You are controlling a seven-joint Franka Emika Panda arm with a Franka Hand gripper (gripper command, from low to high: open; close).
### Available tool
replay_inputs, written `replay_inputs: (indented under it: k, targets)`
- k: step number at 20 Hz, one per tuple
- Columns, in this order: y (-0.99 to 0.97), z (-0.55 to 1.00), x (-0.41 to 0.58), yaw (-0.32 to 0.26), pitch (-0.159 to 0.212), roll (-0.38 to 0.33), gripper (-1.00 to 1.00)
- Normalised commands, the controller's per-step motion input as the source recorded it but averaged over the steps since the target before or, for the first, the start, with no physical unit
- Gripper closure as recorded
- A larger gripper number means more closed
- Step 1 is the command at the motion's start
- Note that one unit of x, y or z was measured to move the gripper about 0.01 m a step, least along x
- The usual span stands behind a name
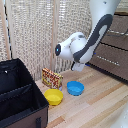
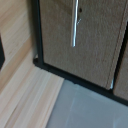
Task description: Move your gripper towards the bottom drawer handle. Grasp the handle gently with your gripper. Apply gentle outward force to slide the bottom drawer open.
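Approaching the bottom drawer handle [image 2: 74,24], nothing gripped yet

Seen from the wrist, the silver bar sits on the brown bottom drawer [image 2: 85,45] front, which is shut in its dark frame. Jaws are open. A misaligned closure could slip off the thin bar; the arm [image 1: 87,42] hangs near the dresser [image 1: 114,47].

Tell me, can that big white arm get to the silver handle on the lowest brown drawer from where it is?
Probably yes. In the wrist view the bottom drawer handle lies in plain sight on the closed bottom drawer, nothing in front of it. The exterior view shows the bowls and box lying away from the dresser. The gripper itself is partly visible.
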Motion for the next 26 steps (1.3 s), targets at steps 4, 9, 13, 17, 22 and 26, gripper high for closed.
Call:
replay_inputs:
  k: [4,9,13,17,22,26]
  targets:
    - [-0.61,0.05,0.054,0.099,0.034,-0.118,-1.0]
    - [-0.58,0.01,-0.029,0.106,0.009,-0.172,-1.0]
    - [-0.52,-0.05,-0.074,0.09,0.0,-0.258,-1.0]
    - [-0.46,-0.13,-0.083,0.065,0.0,-0.278,-1.0]
    - [-0.46,-0.2,-0.026,0.031,0.0,-0.205,-1.0]
    - [-0.58,-0.02,0.019,0.003,0.0,-0.043,-1.0]
